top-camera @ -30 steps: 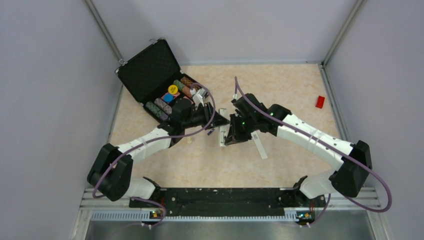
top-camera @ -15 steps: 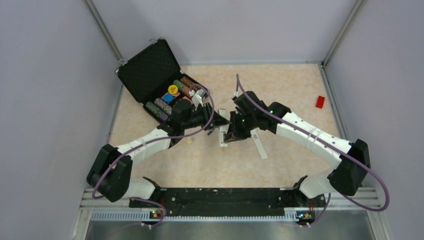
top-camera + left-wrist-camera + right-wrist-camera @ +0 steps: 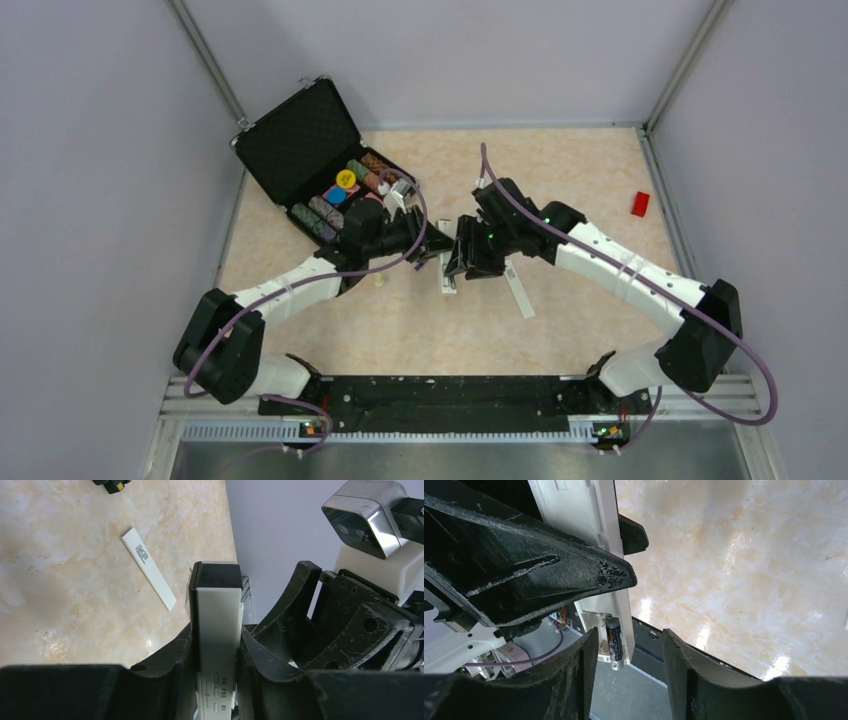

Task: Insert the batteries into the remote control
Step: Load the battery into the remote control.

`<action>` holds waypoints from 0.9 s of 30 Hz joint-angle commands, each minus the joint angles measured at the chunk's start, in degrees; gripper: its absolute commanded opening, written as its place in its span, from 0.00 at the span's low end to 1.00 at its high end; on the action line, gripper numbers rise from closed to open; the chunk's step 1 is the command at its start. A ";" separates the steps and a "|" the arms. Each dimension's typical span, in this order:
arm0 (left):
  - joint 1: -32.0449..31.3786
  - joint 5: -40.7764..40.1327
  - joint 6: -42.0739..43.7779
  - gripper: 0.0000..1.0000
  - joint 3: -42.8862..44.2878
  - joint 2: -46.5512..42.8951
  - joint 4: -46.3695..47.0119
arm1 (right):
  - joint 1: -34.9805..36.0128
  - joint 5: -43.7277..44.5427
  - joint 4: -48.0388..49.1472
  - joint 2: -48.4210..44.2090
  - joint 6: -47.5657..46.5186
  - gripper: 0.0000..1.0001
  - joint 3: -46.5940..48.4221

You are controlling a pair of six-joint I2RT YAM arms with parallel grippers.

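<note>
The remote control (image 3: 217,625), a white bar with a dark end, is clamped upright between the fingers of my left gripper (image 3: 216,680), which is shut on it. In the top view the remote (image 3: 449,270) hangs between the two grippers above the table. One dark battery (image 3: 614,642) sits in the remote's open compartment (image 3: 596,622), with its lighter tip poking past the end. My right gripper (image 3: 629,672) is open. Its fingers (image 3: 581,680) stand on either side of the battery without touching it.
The white battery cover strip (image 3: 518,292) lies on the table right of the grippers. An open black case (image 3: 300,140) holding coloured items stands at the back left. A small red block (image 3: 640,203) lies near the right wall. Grey walls enclose the table.
My right gripper's jaws have opened beside the battery, which stays in the remote. The right arm has shifted slightly toward the back. The left arm still holds the remote.
</note>
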 commanded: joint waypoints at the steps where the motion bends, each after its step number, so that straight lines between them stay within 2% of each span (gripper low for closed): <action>1: 0.48 1.88 -1.63 0.00 3.09 0.46 2.65 | -0.99 -0.27 1.77 -4.38 1.19 0.54 1.80; 6: 0.74 4.68 -7.21 0.00 3.48 2.02 7.12 | -1.13 -1.11 6.13 -9.67 0.04 0.69 -1.52; 10: 0.93 7.05 -12.18 0.00 4.28 2.81 11.21 | -1.11 -0.71 16.01 -18.71 1.72 0.75 -10.96; 12: 0.91 7.52 -14.14 0.00 4.69 2.49 12.14 | -1.11 -0.54 21.77 -22.92 2.79 0.76 -15.65; 19: 0.93 7.03 -17.59 0.00 6.03 -0.25 10.46 | -1.10 0.48 32.73 -31.64 4.44 0.76 -25.74; 27: 0.91 6.75 -19.85 0.00 5.48 -2.68 9.58 | -1.07 1.65 36.69 -33.42 6.50 0.70 -28.15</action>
